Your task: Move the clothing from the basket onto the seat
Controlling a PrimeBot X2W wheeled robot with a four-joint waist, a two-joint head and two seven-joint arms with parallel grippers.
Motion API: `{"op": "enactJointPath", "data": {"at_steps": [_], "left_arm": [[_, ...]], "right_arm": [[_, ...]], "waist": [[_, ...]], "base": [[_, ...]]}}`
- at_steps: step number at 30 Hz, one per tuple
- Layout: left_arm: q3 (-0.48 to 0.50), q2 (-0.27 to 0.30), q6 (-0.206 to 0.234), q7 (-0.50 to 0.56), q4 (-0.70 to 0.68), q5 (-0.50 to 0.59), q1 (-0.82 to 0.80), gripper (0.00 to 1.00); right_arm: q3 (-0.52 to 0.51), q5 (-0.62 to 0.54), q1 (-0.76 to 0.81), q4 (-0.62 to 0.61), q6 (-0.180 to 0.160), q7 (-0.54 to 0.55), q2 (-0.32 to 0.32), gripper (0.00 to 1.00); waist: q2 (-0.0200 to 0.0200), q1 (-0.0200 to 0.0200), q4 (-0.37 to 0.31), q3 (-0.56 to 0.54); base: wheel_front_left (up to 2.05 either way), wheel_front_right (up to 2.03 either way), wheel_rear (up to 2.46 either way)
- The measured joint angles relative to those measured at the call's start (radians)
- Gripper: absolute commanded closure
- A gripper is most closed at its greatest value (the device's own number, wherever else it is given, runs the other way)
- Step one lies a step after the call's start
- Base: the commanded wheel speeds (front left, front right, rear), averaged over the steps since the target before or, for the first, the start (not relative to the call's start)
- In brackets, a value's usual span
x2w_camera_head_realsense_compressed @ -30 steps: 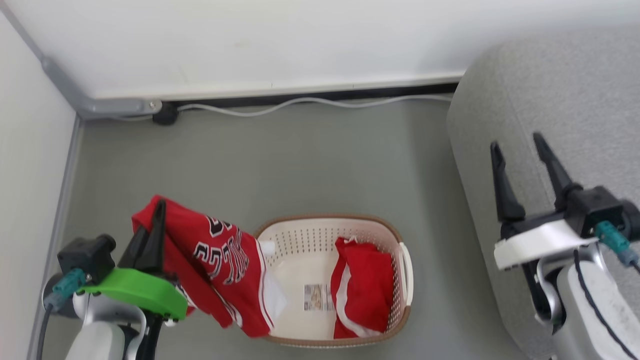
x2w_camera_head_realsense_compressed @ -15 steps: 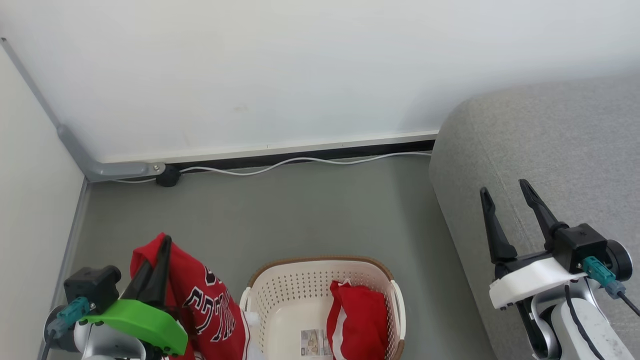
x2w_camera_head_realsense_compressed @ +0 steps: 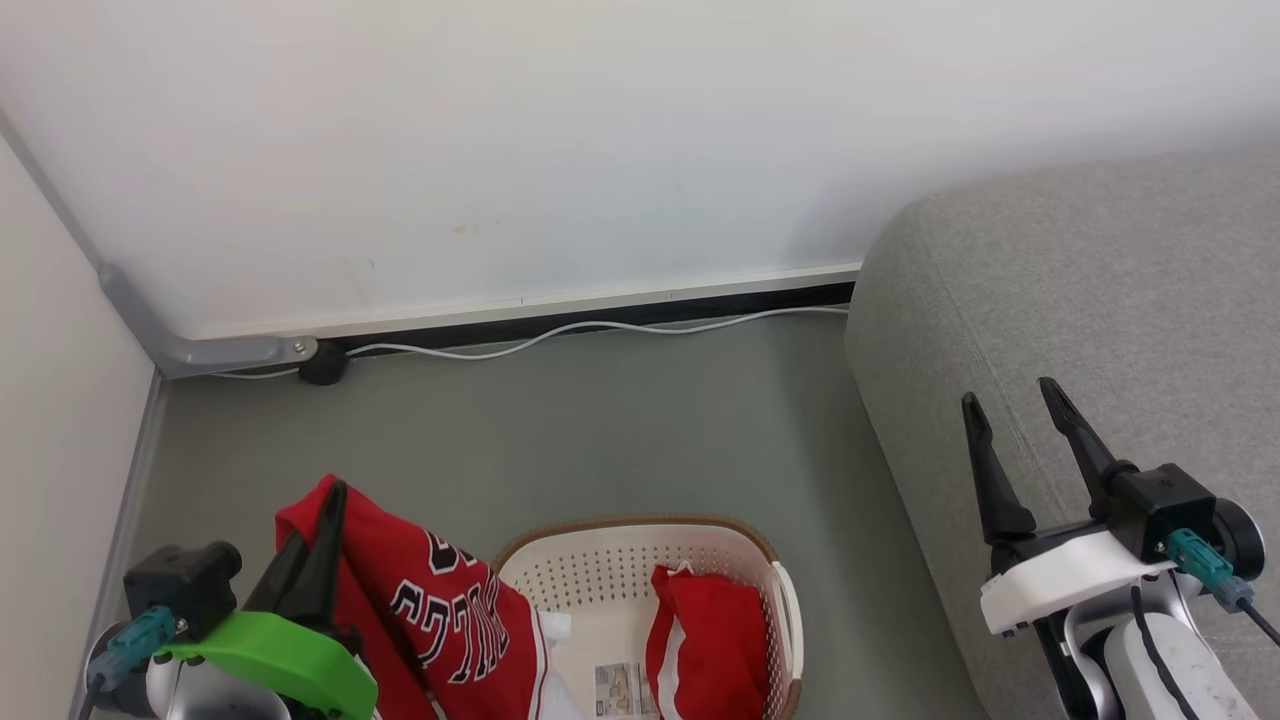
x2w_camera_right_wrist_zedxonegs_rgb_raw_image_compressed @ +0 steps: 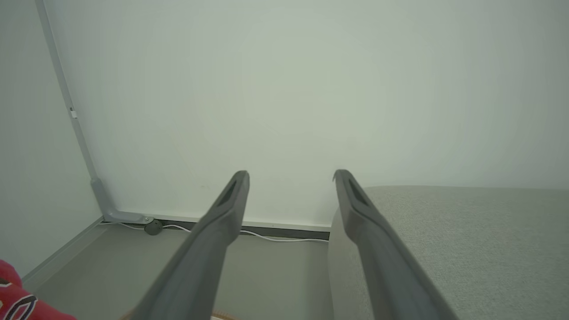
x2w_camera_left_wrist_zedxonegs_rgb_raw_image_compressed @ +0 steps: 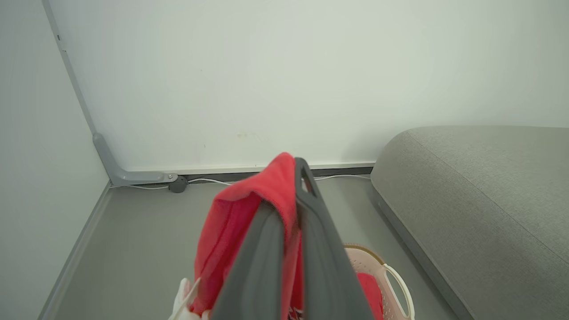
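Note:
My left gripper [x2w_camera_head_realsense_compressed: 328, 500] is shut on the red lettered jersey [x2w_camera_head_realsense_compressed: 455, 620], which hangs from its fingers to the left of the basket; in the left wrist view the red jersey [x2w_camera_left_wrist_zedxonegs_rgb_raw_image_compressed: 240, 222] is pinched between the gripper [x2w_camera_left_wrist_zedxonegs_rgb_raw_image_compressed: 298, 165] fingers. The cream basket [x2w_camera_head_realsense_compressed: 640, 560] stands on the floor at the bottom centre and holds the second red garment with white trim [x2w_camera_head_realsense_compressed: 705, 645] beside a paper label [x2w_camera_head_realsense_compressed: 622, 690]. My right gripper [x2w_camera_head_realsense_compressed: 1010, 400] stands open over the grey sofa [x2w_camera_head_realsense_compressed: 1100, 300] edge, nothing between its fingers [x2w_camera_right_wrist_zedxonegs_rgb_raw_image_compressed: 226, 209].
A white wall with a dark baseboard runs along the back, with a white cable [x2w_camera_head_realsense_compressed: 600, 330] and a grey conduit [x2w_camera_head_realsense_compressed: 210, 350] in the left corner. Grey floor [x2w_camera_head_realsense_compressed: 600, 420] lies between basket, wall and sofa. The sofa [x2w_camera_left_wrist_zedxonegs_rgb_raw_image_compressed: 480, 195] extends to the right.
The head camera has tilted up, so basket and grippers sit lower in the picture. The jersey stays in my left gripper and has shifted slightly right. The right gripper remains open.

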Motion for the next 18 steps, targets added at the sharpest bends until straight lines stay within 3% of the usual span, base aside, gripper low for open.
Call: {"op": "enactJointPath", "data": {"at_steps": [18], "left_arm": [[-0.004,0.012,0.014,0.035,-0.08,-0.003,0.019,1.0]], "right_arm": [[-0.013,0.008,0.018,0.036,0.009,0.0,0.012,0.0]], "waist": [[0.0,0.0,-0.016,0.008]], "base": [[0.0,0.0,0.0]]}}
